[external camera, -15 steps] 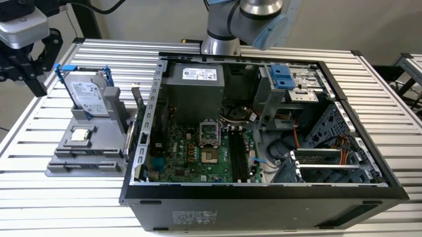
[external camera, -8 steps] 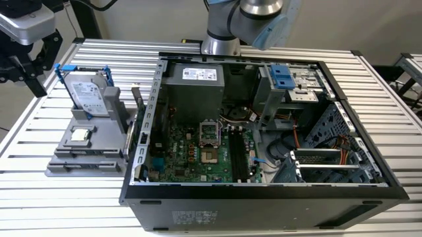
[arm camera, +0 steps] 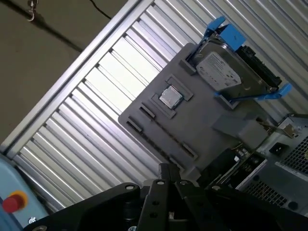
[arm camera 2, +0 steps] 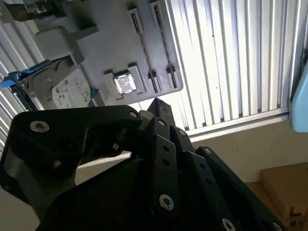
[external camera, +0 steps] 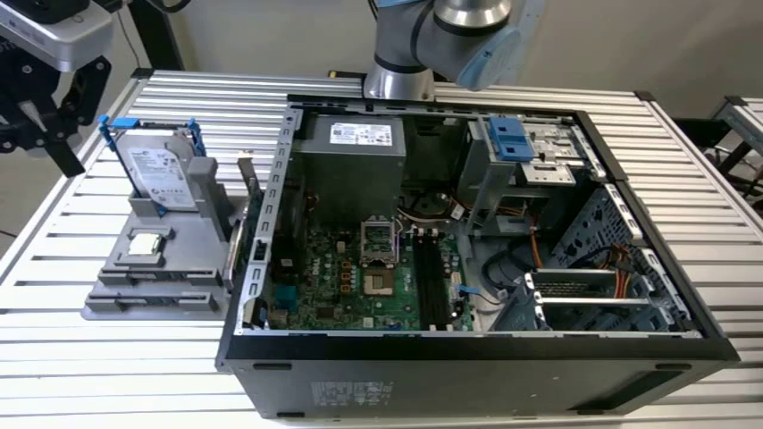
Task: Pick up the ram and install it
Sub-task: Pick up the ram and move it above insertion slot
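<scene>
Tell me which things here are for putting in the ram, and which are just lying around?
For the job:
the ram, standing on edge in the long slots of the grey holder
the pincer
the long black memory slots inside the open computer case

Just lying about:
the silver hard drive with blue rails, on the holder
the small square processor chip, on the holder

Gray holder (external camera: 155, 299) sits on slatted tabletop (external camera: 96, 357), closest thing to the tool (arm camera: 166, 173). Hard drive w/ blue rails (external camera: 161, 174) stands upright in holder; small silver chip (external camera: 146, 241) lies flat in its recess. Open PC case (external camera: 477, 366) is on holder's far side from tool, w/ motherboard (external camera: 346, 286) inside.
</scene>
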You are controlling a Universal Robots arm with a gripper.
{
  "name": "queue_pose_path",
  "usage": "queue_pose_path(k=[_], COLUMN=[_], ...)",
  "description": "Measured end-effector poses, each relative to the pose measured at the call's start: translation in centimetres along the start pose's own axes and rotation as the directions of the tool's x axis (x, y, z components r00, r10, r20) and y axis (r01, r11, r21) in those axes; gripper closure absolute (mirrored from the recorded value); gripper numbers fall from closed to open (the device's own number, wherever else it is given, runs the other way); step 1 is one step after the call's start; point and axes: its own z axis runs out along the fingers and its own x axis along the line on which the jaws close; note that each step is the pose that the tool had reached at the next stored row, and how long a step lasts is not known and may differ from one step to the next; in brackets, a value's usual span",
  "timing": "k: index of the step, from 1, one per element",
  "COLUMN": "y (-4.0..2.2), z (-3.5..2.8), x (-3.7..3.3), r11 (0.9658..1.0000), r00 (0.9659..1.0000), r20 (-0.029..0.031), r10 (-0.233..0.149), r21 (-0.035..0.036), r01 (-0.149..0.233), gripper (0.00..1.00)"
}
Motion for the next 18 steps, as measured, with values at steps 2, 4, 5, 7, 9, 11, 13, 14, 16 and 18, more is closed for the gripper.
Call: queue_pose_path(k=[2,4,5,7,9,11,13,14,16,18], y=[0.0,0.0,0.0,0.0,0.0,0.0,0.0,0.0,0.0,0.0], z=[0.0,0.0,0.0,0.0,0.0,0.0,0.0,0.0,0.0,0.0], x=[0.0,0.0,0.0,0.0,0.0,0.0,0.0,0.0,0.0,0.0], r11=[0.9993,0.9974,0.996,0.992,0.9866,0.9802,0.9723,0.9678,0.958,0.9471], r00=[0.9993,0.9974,0.996,0.992,0.9866,0.9802,0.9723,0.9678,0.9579,0.947], r20=[-0.0017,-0.0034,-0.0041,-0.0058,-0.0072,-0.0084,-0.0095,-0.0101,-0.0112,-0.0121], r10=[-0.037,-0.072,-0.09,-0.126,-0.163,-0.198,-0.234,-0.252,-0.287,-0.321], r21=[0.0008,0.0017,0.002,0.0027,0.0031,0.0033,0.0035,0.0035,0.0035,0.0035], r01=[0.037,0.072,0.09,0.126,0.163,0.198,0.234,0.252,0.287,0.321], gripper=[1.0,1.0,1.0,1.0,1.0,1.0,1.0,1.0,1.0,1.0])
